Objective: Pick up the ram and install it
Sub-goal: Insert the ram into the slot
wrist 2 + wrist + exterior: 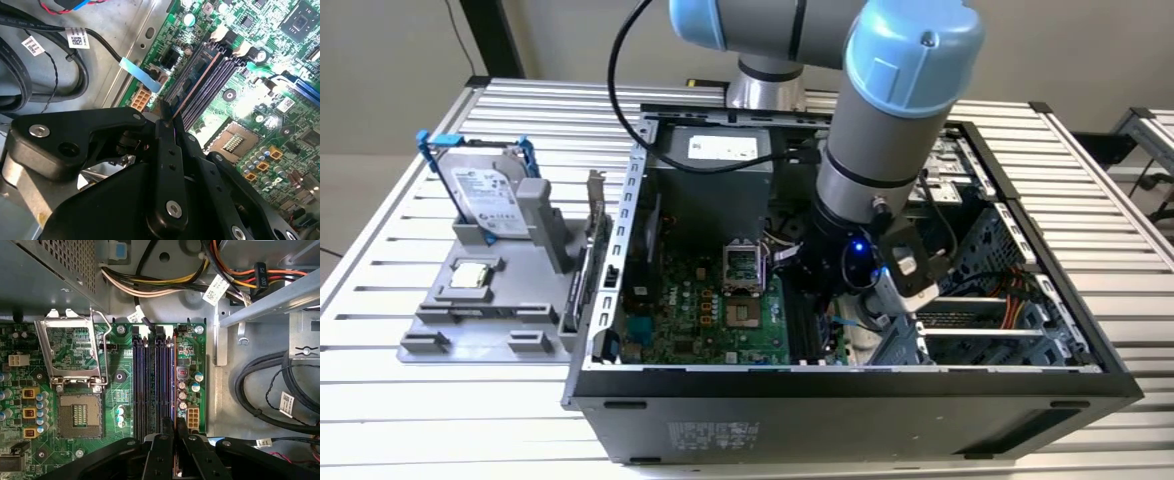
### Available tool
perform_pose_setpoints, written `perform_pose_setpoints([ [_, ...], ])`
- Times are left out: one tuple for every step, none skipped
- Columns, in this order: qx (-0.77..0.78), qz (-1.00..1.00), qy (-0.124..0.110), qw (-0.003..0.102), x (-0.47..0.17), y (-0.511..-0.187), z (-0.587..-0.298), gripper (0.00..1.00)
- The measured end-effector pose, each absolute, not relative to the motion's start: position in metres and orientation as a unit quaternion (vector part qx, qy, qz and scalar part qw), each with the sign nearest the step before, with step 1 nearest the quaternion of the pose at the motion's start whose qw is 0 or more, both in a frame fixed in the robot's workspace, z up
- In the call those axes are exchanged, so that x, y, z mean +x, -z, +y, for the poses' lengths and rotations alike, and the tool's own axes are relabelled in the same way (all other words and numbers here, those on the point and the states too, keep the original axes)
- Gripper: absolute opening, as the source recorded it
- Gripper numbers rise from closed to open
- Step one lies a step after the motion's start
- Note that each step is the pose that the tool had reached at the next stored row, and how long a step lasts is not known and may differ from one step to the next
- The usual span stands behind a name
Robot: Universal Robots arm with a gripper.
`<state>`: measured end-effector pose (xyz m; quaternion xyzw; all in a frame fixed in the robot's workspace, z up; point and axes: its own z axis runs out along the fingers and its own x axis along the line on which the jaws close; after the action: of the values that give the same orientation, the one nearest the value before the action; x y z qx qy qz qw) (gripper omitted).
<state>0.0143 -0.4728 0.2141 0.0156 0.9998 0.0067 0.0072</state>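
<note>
My gripper is down inside the open computer case, over the green motherboard. In both wrist views its black fingers are shut on the ram, which shows edge-on as a thin line. The ram stands upright along the outermost of the dark memory slots, on the side of the small capacitors. Whether it is seated in the slot I cannot tell. My gripper holds the stick at its near end.
The processor socket with its raised metal lid lies beside the slots. Black cables run along the case floor. Outside the case, a grey fixture carries a blue-framed hard drive and a square chip.
</note>
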Motion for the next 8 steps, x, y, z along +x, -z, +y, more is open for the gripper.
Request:
perform_pose_setpoints([
  [0.015,1.0,-0.007,0.007,0.0143,-0.2138,-0.4728,0.0],
  [0.015,1.0,-0.007,0.007,0.0141,-0.2136,-0.4728,0.0],
  [0.015,1.0,-0.007,0.007,0.0138,-0.2133,-0.4728,0.0],
  [0.014,1.0,-0.007,0.007,0.0131,-0.2132,-0.4727,0.0],
  [0.013,1.0,-0.007,0.007,0.0124,-0.2131,-0.4728,0.0],
  [0.012,1.0,-0.007,0.007,0.0119,-0.213,-0.4728,0.0],
  [0.011,1.0,-0.007,0.007,0.0117,-0.2127,-0.4728,0.0],
  [0.011,1.0,-0.007,0.007,0.0117,-0.2123,-0.4728,0.0],
])
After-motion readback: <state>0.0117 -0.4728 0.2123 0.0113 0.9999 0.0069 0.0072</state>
